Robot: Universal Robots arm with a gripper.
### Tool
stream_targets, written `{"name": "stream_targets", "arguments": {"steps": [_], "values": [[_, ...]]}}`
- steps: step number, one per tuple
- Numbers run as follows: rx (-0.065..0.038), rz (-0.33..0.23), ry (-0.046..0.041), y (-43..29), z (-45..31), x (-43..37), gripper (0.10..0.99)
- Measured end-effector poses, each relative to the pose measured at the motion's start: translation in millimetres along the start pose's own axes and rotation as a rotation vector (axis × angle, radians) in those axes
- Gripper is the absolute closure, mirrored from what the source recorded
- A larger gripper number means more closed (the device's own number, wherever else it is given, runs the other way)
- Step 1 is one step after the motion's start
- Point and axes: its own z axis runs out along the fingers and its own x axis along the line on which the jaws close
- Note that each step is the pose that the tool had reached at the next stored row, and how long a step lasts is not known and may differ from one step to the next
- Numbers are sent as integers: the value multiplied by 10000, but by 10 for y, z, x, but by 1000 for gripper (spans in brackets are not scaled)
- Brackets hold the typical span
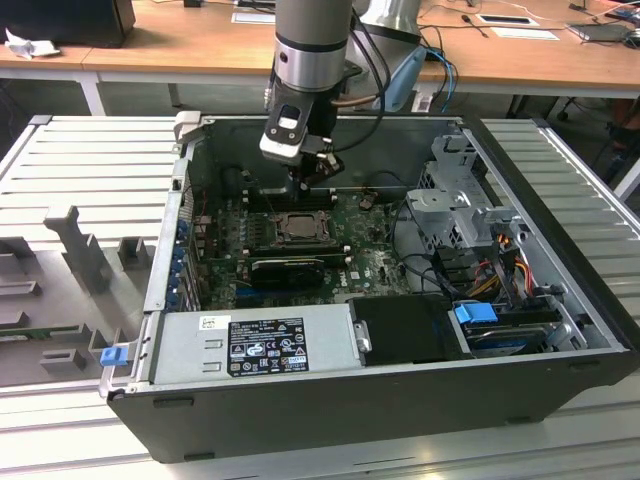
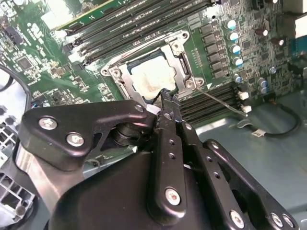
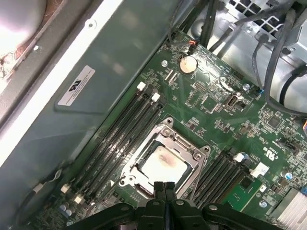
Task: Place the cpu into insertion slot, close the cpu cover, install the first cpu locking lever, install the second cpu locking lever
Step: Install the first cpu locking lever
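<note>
The cpu point(image 3: 162, 165) lies seated in the insertion slot point(image 2: 183, 64), the cpu cover point(image 3: 184, 139) lowered around it; the claw point(image 3: 164, 184), clenched on nothing, has its tips at the cover's edge, twelve o'clock from the slot in the exterior view; a thin locking lever point(image 2: 220, 100) juts out from the cover's corner.

Silvery cpu point(image 3: 163, 165) lies in the insertion slot point(image 3: 144, 152), cpu cover point(image 3: 184, 143) flat over it.

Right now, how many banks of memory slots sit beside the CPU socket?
2. One bank lies between the cpu and the case wall; the other bank lies on the cpu's opposite side, partly behind the gripper. Further banks may be hidden.
</note>
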Motion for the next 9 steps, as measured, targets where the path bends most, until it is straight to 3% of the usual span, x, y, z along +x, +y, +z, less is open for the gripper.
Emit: {"name": "stream_targets", "arguments": {"steps": [4,9], "values": [[11,-257,3,-6,-1,-6,980],[39,-1056,14,-7,-1,-7,980]]}}
